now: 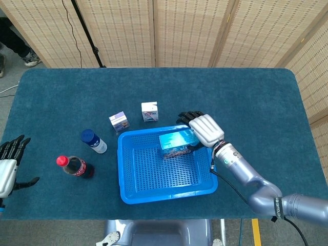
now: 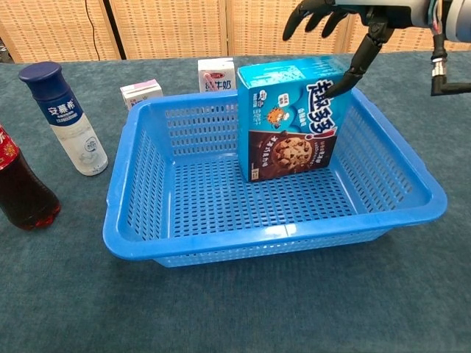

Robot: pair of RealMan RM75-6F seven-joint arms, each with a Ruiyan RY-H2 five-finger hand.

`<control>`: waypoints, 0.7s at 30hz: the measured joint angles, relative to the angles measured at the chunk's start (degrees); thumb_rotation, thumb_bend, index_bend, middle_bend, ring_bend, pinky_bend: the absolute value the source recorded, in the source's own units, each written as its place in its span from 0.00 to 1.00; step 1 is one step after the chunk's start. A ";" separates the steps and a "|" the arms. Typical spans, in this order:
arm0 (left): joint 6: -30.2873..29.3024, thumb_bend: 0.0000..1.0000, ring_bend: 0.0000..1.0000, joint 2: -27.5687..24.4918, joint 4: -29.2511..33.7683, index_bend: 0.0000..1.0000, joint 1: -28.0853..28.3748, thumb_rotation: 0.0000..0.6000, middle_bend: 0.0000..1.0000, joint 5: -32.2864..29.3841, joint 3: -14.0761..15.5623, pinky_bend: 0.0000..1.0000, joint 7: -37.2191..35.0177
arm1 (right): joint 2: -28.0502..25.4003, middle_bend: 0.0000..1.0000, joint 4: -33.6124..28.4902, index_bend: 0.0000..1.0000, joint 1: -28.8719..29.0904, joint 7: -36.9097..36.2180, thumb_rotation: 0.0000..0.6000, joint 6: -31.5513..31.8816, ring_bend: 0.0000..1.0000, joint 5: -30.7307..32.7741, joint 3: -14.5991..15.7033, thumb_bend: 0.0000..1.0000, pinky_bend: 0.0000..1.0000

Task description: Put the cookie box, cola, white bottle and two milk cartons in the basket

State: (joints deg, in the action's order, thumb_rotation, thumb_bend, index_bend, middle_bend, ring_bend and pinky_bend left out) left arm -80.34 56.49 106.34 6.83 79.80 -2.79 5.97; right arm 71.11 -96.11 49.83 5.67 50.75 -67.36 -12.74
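Cookie box stood upright inside basket, right hand fingers spread, one fingertip touching its front. Left hand open, idle. Left on bench: cola, white bottle, two milk cartons.

The cookie box stands inside the blue basket. The right hand is at its top edge. The cola lies left of the basket.

The cookie box is stood upright in the basket near the surface's front edge; two milk cartons are placed behind it, the white bottle and cola to its left.
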 measured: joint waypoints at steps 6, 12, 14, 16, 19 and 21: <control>-0.04 0.07 0.00 -0.12 -0.16 0.00 0.02 1.00 0.00 0.71 0.13 0.00 -0.80 | -2.79 0.04 -6.10 0.13 -1.75 2.35 1.00 3.19 0.06 -0.59 0.07 0.00 0.12; 1.43 0.07 0.00 -0.56 -1.33 0.00 0.76 1.00 0.00 2.85 0.59 0.00 -5.68 | -8.83 0.03 -12.30 0.13 -5.86 4.24 1.00 9.85 0.04 -3.81 0.20 0.00 0.10; 2.18 0.07 0.00 -0.73 -2.26 0.00 1.26 1.00 0.00 4.03 0.76 0.00 -9.00 | -11.46 0.03 -13.75 0.13 -8.23 4.04 1.00 12.93 0.04 -5.96 0.56 0.00 0.09; 2.83 0.07 0.00 -0.79 -3.57 0.00 1.82 1.00 0.00 5.42 0.94 0.00 -12.74 | -13.69 0.03 -14.80 0.13 -10.73 3.36 1.00 15.92 0.03 -8.62 1.16 0.00 0.09; 3.45 0.07 0.00 -0.72 -5.84 0.00 2.56 1.00 0.00 7.86 1.36 0.00 -18.46 | -15.93 0.02 -15.64 0.12 -14.50 2.32 1.00 20.07 0.02 -12.97 2.72 0.00 0.07; 3.47 0.07 0.00 -0.56 -7.52 0.00 2.92 1.00 0.00 9.61 1.71 0.00 -22.15 | -16.74 0.01 -15.67 0.11 -16.82 1.88 1.00 22.52 0.01 -15.81 4.08 0.00 0.05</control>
State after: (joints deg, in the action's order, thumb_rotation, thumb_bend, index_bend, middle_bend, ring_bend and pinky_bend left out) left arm -76.87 55.93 98.82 9.75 89.41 -1.08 -16.18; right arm 54.37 -111.78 33.02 7.55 73.26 -83.17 -8.66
